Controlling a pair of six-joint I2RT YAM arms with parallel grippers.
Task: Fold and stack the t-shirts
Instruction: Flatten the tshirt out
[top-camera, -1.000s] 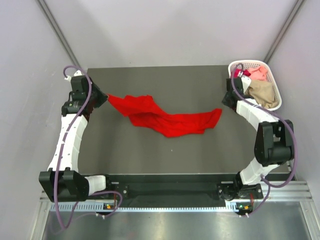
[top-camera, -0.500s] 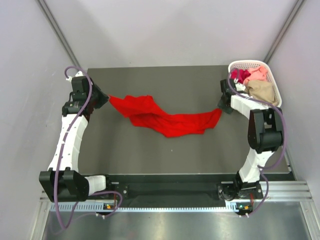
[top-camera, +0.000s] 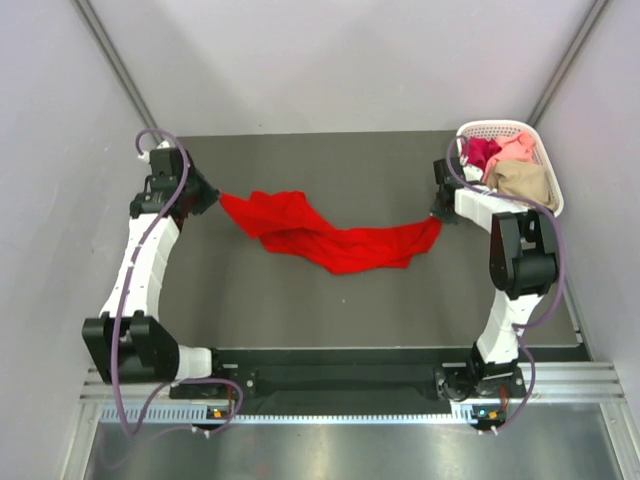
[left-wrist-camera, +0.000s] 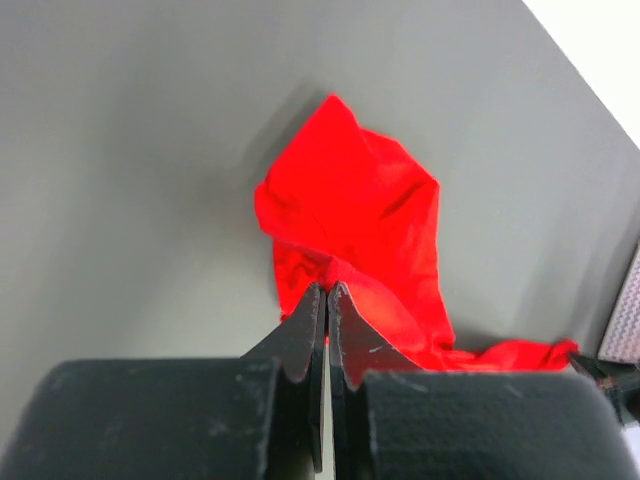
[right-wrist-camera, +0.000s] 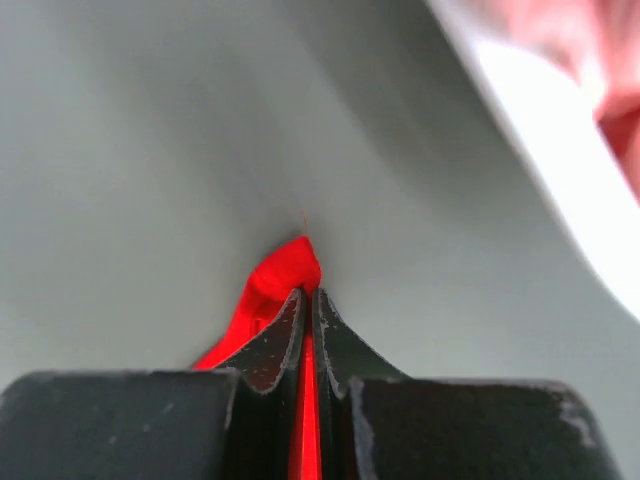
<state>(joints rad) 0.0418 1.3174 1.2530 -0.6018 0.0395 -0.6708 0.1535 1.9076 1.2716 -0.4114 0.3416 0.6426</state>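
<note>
A bright red t-shirt (top-camera: 330, 235) lies crumpled and stretched across the middle of the dark table. My left gripper (top-camera: 216, 196) is shut on its left corner; in the left wrist view the red t-shirt (left-wrist-camera: 360, 215) spreads beyond my shut left gripper (left-wrist-camera: 327, 290). My right gripper (top-camera: 437, 215) is shut on the shirt's right corner; the right wrist view shows red cloth (right-wrist-camera: 285, 270) pinched in the right gripper (right-wrist-camera: 306, 293). Magenta (top-camera: 482, 151), pale pink (top-camera: 516, 148) and tan (top-camera: 524, 183) shirts lie in the basket.
The white lattice basket (top-camera: 548, 158) stands at the table's back right corner, close behind my right gripper; its rim (right-wrist-camera: 540, 130) shows in the right wrist view. Grey walls enclose the table (top-camera: 330, 160) on three sides.
The right gripper has moved down to the shirt's right corner. The right arm has folded closer to the basket's left side; the shirt lies about as before.
</note>
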